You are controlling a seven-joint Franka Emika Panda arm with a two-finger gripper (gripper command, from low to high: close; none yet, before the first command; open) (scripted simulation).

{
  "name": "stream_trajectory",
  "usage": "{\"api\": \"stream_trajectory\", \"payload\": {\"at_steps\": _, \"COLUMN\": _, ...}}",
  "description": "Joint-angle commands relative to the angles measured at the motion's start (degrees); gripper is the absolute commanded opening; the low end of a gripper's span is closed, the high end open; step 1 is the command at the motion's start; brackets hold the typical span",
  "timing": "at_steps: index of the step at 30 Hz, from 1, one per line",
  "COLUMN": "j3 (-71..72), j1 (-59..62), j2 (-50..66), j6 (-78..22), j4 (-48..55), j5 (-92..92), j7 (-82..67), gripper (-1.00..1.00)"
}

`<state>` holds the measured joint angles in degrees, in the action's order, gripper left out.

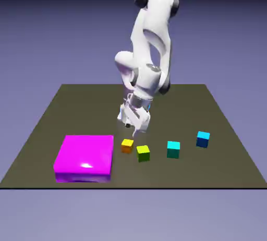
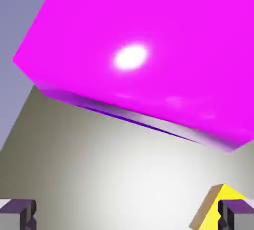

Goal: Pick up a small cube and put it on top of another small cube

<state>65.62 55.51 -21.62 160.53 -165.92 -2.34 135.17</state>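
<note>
Orange cube [image 1: 127, 146] sits near the tilted arm's [image 1: 151, 32] lowered hand [image 1: 134, 117], jaws [image 2: 127, 215] wide open, empty

Exterior high, frontal — hand close-up

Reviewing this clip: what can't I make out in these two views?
- Orange cube: in the hand view, cut by the bottom edge and partly covered by a fingertip.
- Magenta slab: cut by the hand view's top and right edges.
- Robot base: exterior view, mostly behind the arm.
</note>
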Motion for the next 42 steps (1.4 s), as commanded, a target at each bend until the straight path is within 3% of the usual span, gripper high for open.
{"api": "stream_trajectory", "payload": {"at_steps": 1, "j3": 1.77, "j1": 1.51, "j2": 0.30, "j6": -0.36, "j4": -0.13, "j5": -0.06, "j7": 2.50, "gripper": 0.00}}
{"api": "stream_trajectory", "payload": {"at_steps": 13, "j3": 21.83, "j1": 18.69, "j2": 3.67, "j6": -4.48, "j4": -1.64, "j5": -0.78, "j7": 30.84, "gripper": 0.00}}
{"api": "stream_trajectory", "payload": {"at_steps": 36, "j3": 64.65, "j1": 62.68, "j2": -3.23, "j6": 10.63, "j4": 0.21, "j5": 1.13, "j7": 30.67, "gripper": 0.00}}
{"api": "stream_trajectory", "payload": {"at_steps": 37, "j3": 64.65, "j1": 62.68, "j2": -3.23, "j6": 10.63, "j4": 0.21, "j5": 1.13, "j7": 30.67, "gripper": -1.00}}
{"api": "stream_trajectory", "payload": {"at_steps": 42, "j3": 56.58, "j1": 54.38, "j2": -1.93, "j6": 7.78, "j4": -0.14, "j5": 0.77, "j7": 30.70, "gripper": -1.00}}
